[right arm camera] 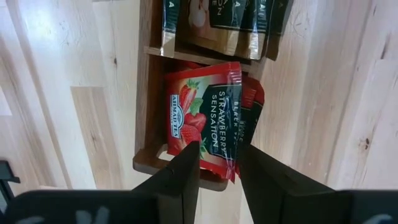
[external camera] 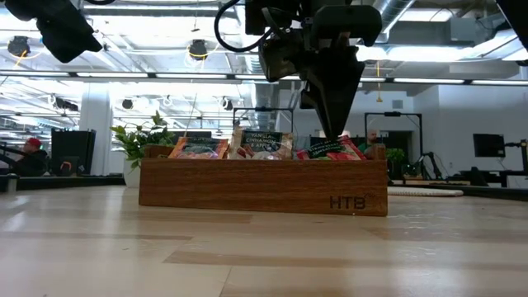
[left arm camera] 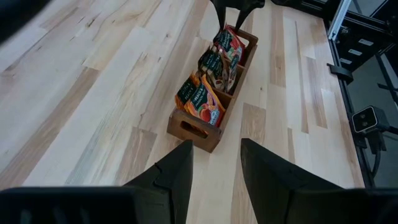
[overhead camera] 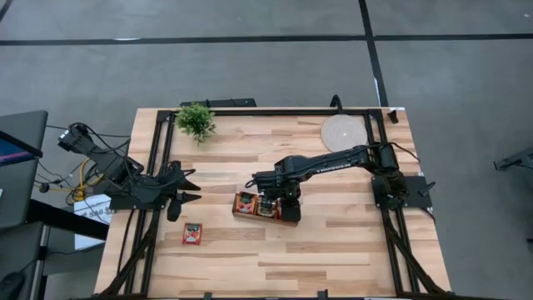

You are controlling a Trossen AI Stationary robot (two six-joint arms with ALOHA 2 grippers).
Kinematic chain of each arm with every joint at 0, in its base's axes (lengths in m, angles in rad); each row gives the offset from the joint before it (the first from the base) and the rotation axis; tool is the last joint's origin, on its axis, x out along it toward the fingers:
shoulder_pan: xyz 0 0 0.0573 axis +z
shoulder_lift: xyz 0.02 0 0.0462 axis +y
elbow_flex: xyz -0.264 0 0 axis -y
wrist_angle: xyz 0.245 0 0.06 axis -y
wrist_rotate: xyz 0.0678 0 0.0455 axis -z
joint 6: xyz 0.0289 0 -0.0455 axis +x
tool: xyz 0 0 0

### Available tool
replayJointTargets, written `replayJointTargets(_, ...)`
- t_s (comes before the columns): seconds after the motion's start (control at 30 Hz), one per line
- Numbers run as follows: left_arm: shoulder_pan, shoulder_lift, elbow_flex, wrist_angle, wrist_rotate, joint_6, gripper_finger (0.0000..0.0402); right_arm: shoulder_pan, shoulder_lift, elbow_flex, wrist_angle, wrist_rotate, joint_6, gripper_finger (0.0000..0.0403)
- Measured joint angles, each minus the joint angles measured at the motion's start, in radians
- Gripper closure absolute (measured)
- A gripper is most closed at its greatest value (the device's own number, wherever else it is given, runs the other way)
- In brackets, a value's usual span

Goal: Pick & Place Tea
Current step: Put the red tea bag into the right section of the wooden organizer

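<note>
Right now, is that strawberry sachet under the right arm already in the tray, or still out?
Partly in. The strawberry sachet leans over the end compartment of the tray, its lower edge between the right gripper fingers.

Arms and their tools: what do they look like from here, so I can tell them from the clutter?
Both arms are black and jointed. The right arm carries faint lettering along its forearm. Each tool, left and right, ends in two flat, tapered black fingers. Loose cables trail behind the left arm.
</note>
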Motion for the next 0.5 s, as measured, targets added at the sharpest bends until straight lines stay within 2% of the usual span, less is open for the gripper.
replayJointTargets(0.23,0.0,0.0,0.0,0.0,0.0,0.0,0.0276,0.0,0.019,-0.002,-0.002,0.0,0.008,0.0304)
replayJointTargets(0.5,0.0,0.0,0.0,-0.001,0.0,0.019,0.0276,0.005,0.016,0.0,0.019,0.005,0.009,0.0347)
